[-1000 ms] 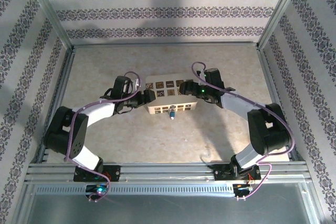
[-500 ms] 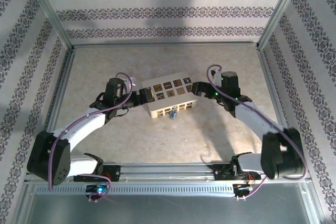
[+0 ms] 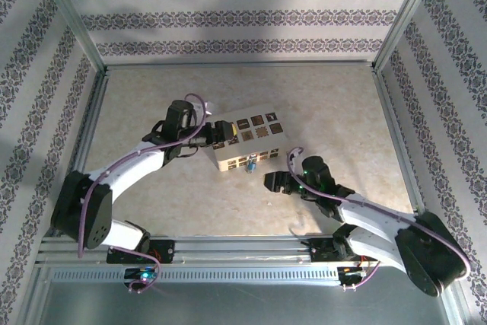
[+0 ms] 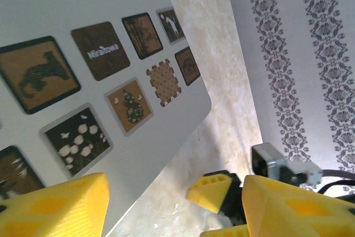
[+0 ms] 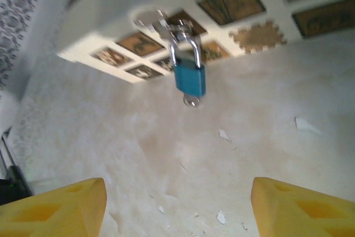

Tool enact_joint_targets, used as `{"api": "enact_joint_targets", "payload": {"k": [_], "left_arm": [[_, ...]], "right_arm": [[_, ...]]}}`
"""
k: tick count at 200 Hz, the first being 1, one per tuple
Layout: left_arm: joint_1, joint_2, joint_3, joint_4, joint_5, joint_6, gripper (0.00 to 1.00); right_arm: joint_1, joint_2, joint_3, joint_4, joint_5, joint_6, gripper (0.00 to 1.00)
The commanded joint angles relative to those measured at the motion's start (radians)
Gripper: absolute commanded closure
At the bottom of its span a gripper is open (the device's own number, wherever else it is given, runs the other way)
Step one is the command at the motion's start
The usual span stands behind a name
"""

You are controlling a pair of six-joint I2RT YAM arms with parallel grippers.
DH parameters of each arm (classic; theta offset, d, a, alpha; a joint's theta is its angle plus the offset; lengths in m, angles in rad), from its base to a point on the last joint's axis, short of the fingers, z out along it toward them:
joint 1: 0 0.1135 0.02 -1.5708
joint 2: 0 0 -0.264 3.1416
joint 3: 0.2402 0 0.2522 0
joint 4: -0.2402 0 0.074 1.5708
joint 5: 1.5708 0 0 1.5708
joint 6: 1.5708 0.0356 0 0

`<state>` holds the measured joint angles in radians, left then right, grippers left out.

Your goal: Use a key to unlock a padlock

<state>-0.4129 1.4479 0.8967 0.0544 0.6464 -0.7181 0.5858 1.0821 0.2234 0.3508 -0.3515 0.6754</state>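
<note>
Starting with the left gripper (image 3: 216,135): wide open, held over the 9 o'clock end of the cream box (image 3: 247,142), one yellow finger (image 4: 55,206) lying over the patterned face, the other clear of the box edge, with bare table (image 3: 327,104) between. Not possible to tell if pressing on the box.

Going on to the right gripper (image 3: 275,182): also wide open, gripping nothing, placed over the table at about 4 o'clock from the padlock (image 5: 189,79), near it but apart.

Finding the padlock at 6 o'clock of the box, hooked by its silvery shackle (image 5: 186,48) into the near long side. Long axis on the 12-to-6 line, shackle at 12, blue body pointing to 6, toward the arm bases. At the free end of the body, a small silvery key (image 5: 190,101), in the keyhole.
</note>
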Motion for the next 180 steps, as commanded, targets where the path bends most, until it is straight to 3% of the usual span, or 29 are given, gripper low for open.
{"api": "enact_joint_targets", "payload": {"k": [1,20,50,180], "left_arm": [[-0.02,0.054,0.066,0.027,0.043,0.027,0.37],[-0.02,0.088,0.089,0.021,0.033,0.044,0.37],[-0.021,0.127,0.113,-0.003,0.02,0.07,0.37],[-0.017,0.246,0.112,0.036,0.001,0.042,0.42]], "right_arm": [[0.04,0.102,-0.001,0.235,0.063,0.036,0.32],[0.05,0.22,-0.006,0.383,0.079,0.044,0.33],[0.05,0.354,0.037,0.472,0.075,0.025,0.34],[-0.013,0.608,0.167,0.538,-0.033,-0.034,0.47]]}}
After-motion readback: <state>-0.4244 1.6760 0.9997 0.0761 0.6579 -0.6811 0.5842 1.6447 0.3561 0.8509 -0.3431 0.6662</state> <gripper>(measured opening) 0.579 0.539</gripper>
